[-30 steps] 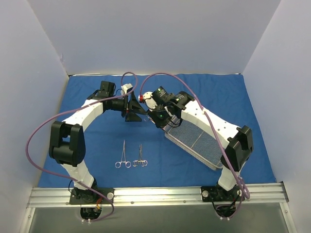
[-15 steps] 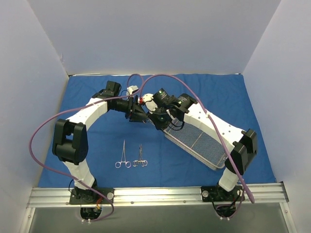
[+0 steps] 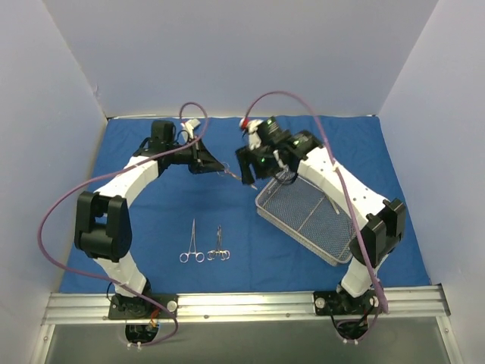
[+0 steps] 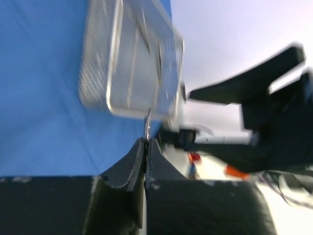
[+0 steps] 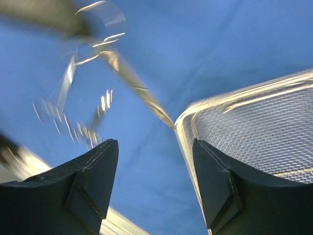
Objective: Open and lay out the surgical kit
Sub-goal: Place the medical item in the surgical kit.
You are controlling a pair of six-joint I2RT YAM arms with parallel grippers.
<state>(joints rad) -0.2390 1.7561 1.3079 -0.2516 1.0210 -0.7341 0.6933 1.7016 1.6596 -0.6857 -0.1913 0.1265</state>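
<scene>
- The blue cloth wrap (image 3: 159, 220) lies spread flat over the table, reaching from the left wall to the right wall.
- The left gripper (image 3: 218, 168) sits over the far middle of the cloth. Its jaws are pressed together on a slim steel instrument (image 3: 233, 176), which sticks out to the right towards the other arm.
- In the left wrist view, the left gripper's fingers (image 4: 137, 156) meet with only that thin metal tip (image 4: 147, 120) between them. (The instrument is too blurred in every view to name its type.)
- The right gripper (image 3: 248, 176) hangs just beside the free end of the instrument, at the far-left corner of the tray. Its jaws stand well apart with nothing between them, and the right wrist view shows cloth and the tray's rim in the gap.
- The wire-mesh tray (image 3: 303, 216) rests on the right half of the cloth, turned at an angle, with one corner under the right arm.
- Three ring-handled instruments (image 3: 192, 244) (image 3: 219, 246) lie side by side on the cloth, left of the tray and well apart from it. Their rings point to the near edge.
</scene>
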